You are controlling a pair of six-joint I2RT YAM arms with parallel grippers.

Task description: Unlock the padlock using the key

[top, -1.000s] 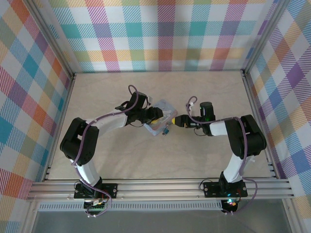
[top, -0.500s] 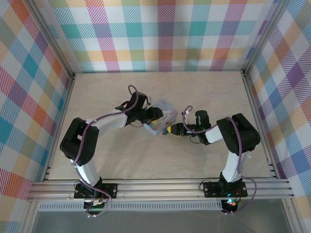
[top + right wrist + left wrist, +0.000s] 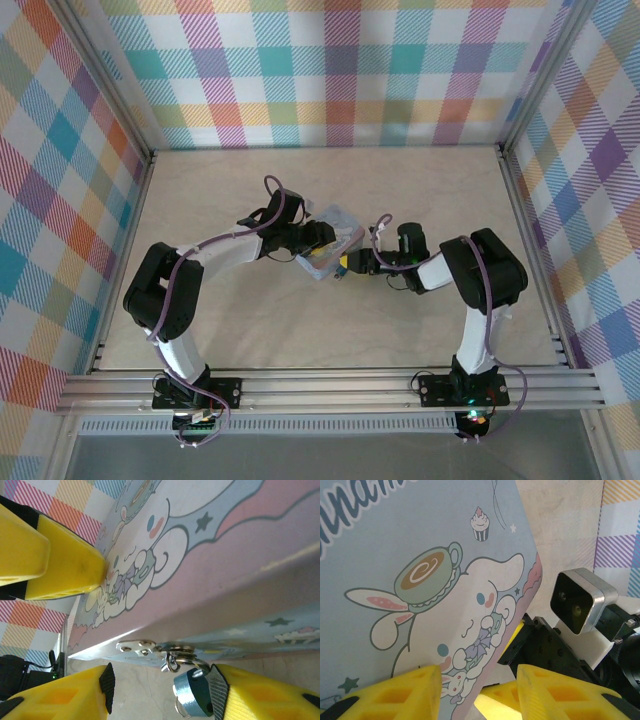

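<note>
**Plaid-walled bay, pale tabletop: padlock sits inside the spread right claw**

Pale, marbled tabletop (image 3: 250, 320), with pastel plaid walls (image 3: 330, 70) on three sides. Both arms reach inward and meet near the middle.

Light-blue tin box (image 3: 336, 243) with a cartoon print lies at the centre, between the two claws. It looks flat rather than tipped.

Left claw (image 3: 479, 692): yellow fingers (image 3: 412, 692) sit at one corner of the tin. One lies over the printed lid and the other just past the lid's edge. In the right wrist view a yellow fingertip touches the lid face. Read as pressing on the lid to steady the tin.

Padlock (image 3: 192, 696): small blue-teal body hanging below the tin's front edge. Its silvery shackle (image 3: 175, 662) is hooked at the tin's metal hasp (image 3: 136, 646). From above, the lock is a dark speck just beside the tin's near corner.

Right claw (image 3: 160, 685): spread. The padlock is inside the gap, touching the dark pad of one finger, and the other finger is well apart from it. Not pinched.

A thin silvery loop (image 3: 178, 708) shows at the lock's lower edge. Cannot tell what it is.
</note>
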